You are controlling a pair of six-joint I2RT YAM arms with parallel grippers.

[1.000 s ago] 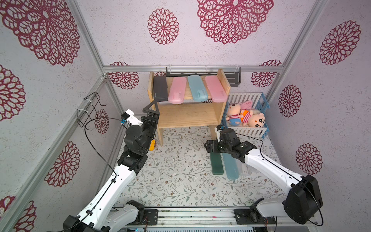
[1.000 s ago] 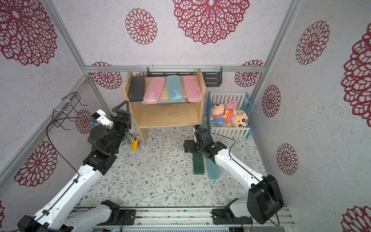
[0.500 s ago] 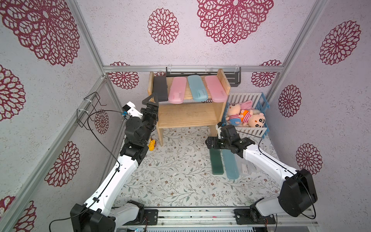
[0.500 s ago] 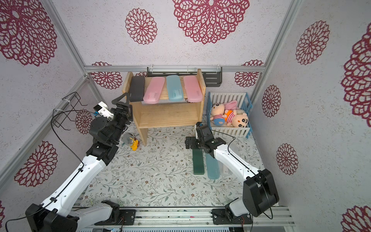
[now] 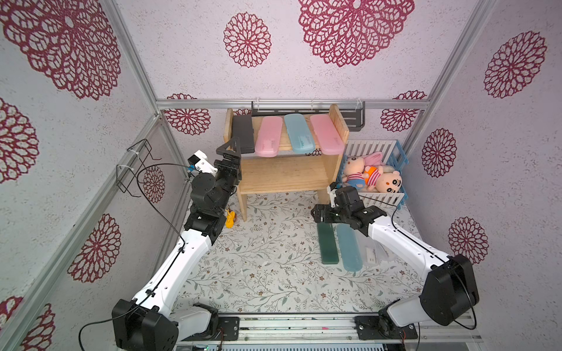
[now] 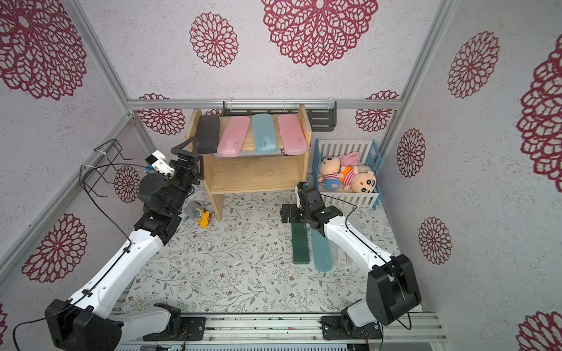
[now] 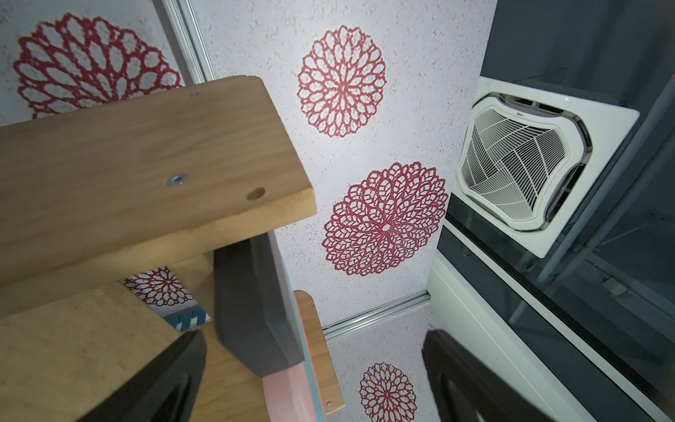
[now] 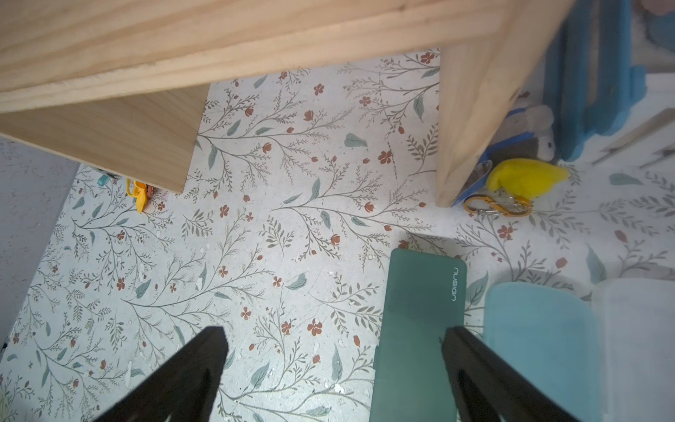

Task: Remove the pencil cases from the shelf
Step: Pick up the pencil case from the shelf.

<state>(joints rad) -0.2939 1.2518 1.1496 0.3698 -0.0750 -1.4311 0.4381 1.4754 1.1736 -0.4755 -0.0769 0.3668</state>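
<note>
Clock laid over a top view, 12 at the back wall.

1. Mat (image 5: 273, 273): flat floral print covering the floor.
2. Shelf (image 5: 289, 174): pale pine, two boards and solid sides, at 12.
3. Crib (image 5: 368, 149): white and blue slats, at 2, with plush dolls (image 5: 369, 176) inside.
4. Left claw (image 5: 232, 152): I log it about as high as a second ago, still by the top board's 9 o'clock corner. Jaws are wide apart and hold nothing. The wrist view shows the black case's end between them.
5. Right claw (image 5: 316, 212): barely shifted, low over the mat at 3. Jaws are apart and empty, one finger above the green case's end.
6. Top board, 9 to 3: black case (image 5: 243, 135), matte; pink case (image 5: 267, 141); blue case (image 5: 299, 133); other pink case (image 5: 327, 133). All are smooth rounded slabs overhanging the front edge, unmoved.
7. Mat at 4: green case (image 5: 327, 246) and teal case (image 5: 349, 249) side by side. Frosted clear cases (image 5: 372, 255) lie partly under the right arm.
</note>
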